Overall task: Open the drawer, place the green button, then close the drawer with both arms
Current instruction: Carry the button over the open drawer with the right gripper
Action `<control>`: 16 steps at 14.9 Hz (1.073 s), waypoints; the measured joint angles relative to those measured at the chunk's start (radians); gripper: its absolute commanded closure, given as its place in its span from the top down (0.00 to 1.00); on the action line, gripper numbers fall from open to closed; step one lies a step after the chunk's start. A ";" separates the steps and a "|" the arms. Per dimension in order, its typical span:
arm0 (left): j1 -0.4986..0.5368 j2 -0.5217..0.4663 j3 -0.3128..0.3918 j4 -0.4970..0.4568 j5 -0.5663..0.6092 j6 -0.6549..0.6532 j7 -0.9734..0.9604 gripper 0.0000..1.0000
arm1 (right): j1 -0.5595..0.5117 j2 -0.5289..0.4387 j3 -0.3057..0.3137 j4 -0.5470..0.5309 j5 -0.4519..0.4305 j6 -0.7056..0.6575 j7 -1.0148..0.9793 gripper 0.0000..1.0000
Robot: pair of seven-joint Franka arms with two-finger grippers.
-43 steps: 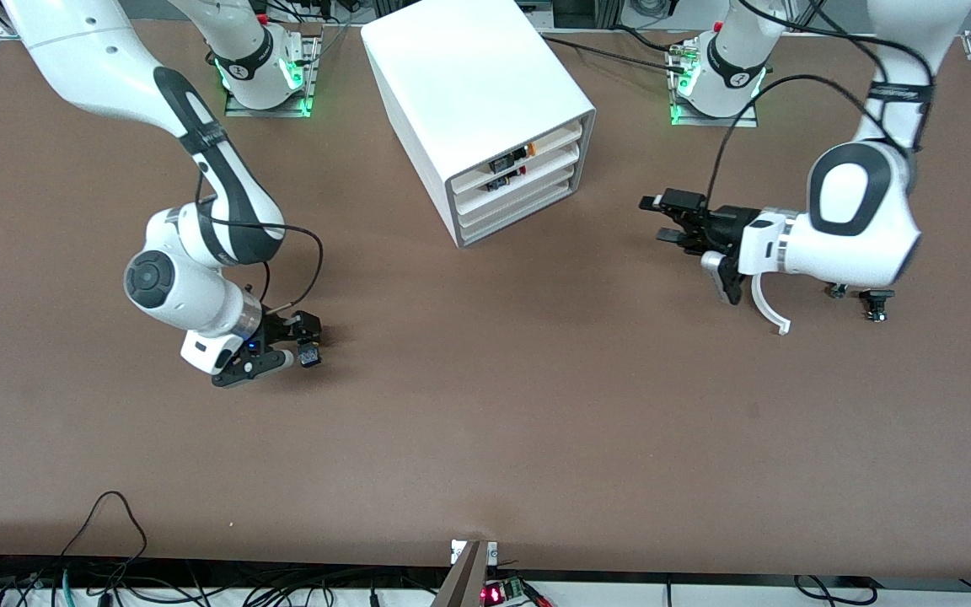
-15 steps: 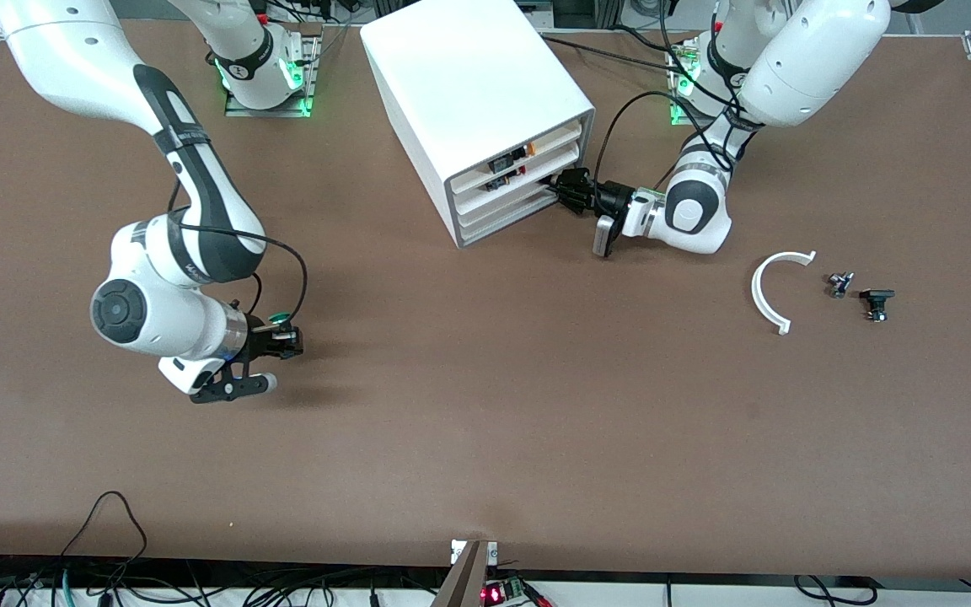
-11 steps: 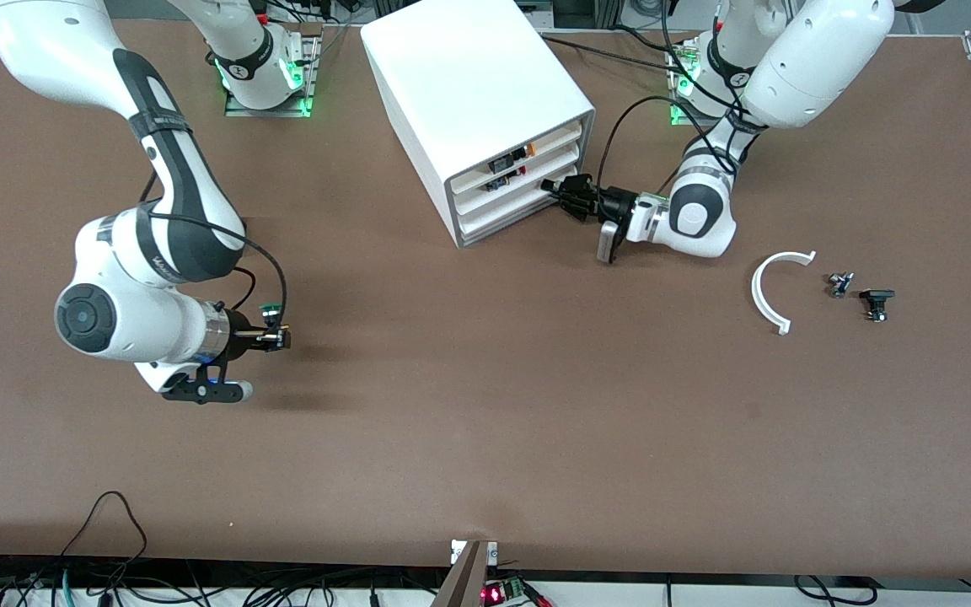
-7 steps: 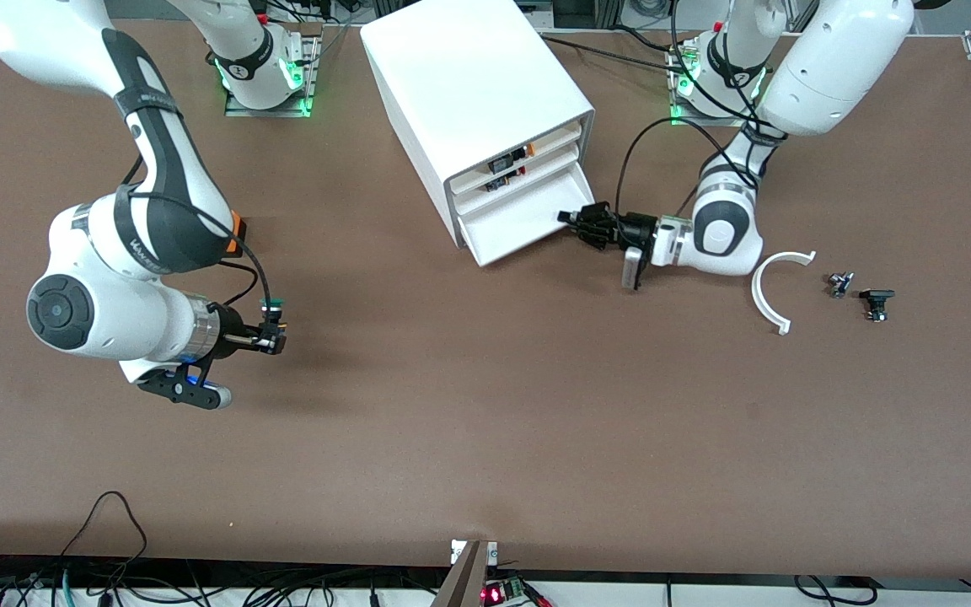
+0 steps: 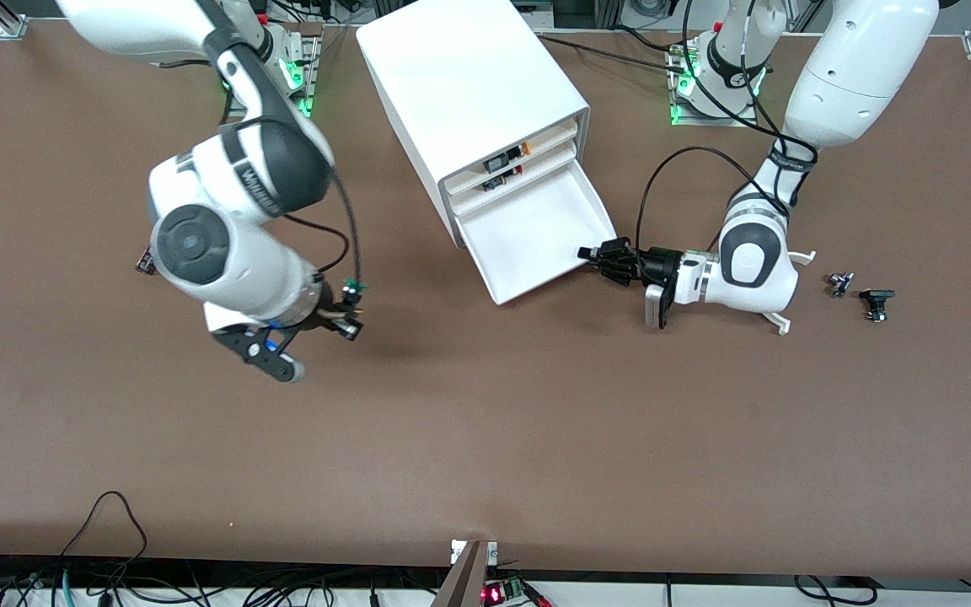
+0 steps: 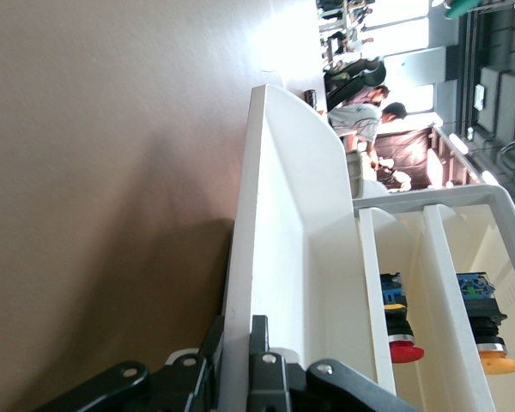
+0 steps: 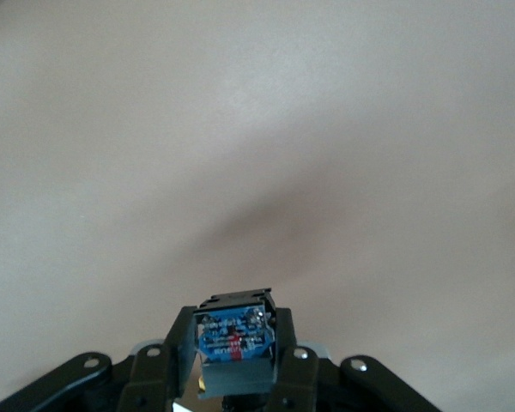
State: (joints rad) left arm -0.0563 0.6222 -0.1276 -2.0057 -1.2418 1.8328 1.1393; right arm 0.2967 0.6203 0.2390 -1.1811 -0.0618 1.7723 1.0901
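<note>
The white cabinet (image 5: 469,76) stands in the middle of the table near the robots' bases. Its bottom drawer (image 5: 536,232) is pulled far out and looks empty. My left gripper (image 5: 597,255) is shut on the drawer's front wall at the corner toward the left arm's end; in the left wrist view (image 6: 237,356) the white wall (image 6: 266,223) sits between the two fingers. My right gripper (image 5: 353,305) is shut on the button (image 5: 352,289), green cap up, over bare table beside the cabinet toward the right arm's end. In the right wrist view (image 7: 233,360) the button's blue-labelled body (image 7: 233,336) fills the jaws.
The two upper drawers show a red-capped part (image 6: 405,350) and an orange-capped part (image 6: 498,365). A white curved piece (image 5: 799,256), partly hidden by the left arm, and two small dark parts (image 5: 838,284) (image 5: 876,302) lie toward the left arm's end.
The left gripper has pulled the bottom drawer farther out of the cabinet. The right arm has swung with the button toward the cabinet and the open drawer.
</note>
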 measured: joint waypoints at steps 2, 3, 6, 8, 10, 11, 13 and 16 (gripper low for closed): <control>0.000 0.019 0.012 0.039 0.015 0.004 -0.016 1.00 | 0.068 0.005 0.000 0.003 -0.041 0.035 0.145 0.00; 0.002 0.026 0.016 0.052 0.015 0.004 -0.019 1.00 | 0.104 0.011 0.000 0.003 -0.060 0.054 0.217 0.00; 0.005 0.030 0.038 0.082 0.026 0.004 -0.033 1.00 | 0.208 0.051 0.000 0.003 -0.120 0.123 0.420 0.00; 0.007 0.027 0.058 0.123 0.097 0.001 -0.081 1.00 | 0.262 0.084 -0.001 0.004 -0.164 0.159 0.533 0.00; 0.011 0.014 0.075 0.182 0.202 -0.021 -0.193 1.00 | 0.305 0.115 -0.001 0.004 -0.194 0.187 0.630 0.00; 0.013 0.000 0.083 0.215 0.264 -0.047 -0.263 1.00 | 0.322 0.125 -0.002 0.004 -0.198 0.202 0.673 0.00; 0.016 -0.034 0.091 0.286 0.395 -0.110 -0.423 1.00 | 0.354 0.141 -0.003 0.005 -0.199 0.227 0.754 0.00; 0.015 -0.086 0.090 0.440 0.639 -0.253 -0.707 1.00 | 0.430 0.173 -0.042 0.005 -0.202 0.280 0.872 0.00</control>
State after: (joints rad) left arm -0.0415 0.5365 -0.0375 -1.5656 -0.6032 1.5799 0.4324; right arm 0.7265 0.7938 0.1971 -1.1761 -0.2640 2.0520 1.9618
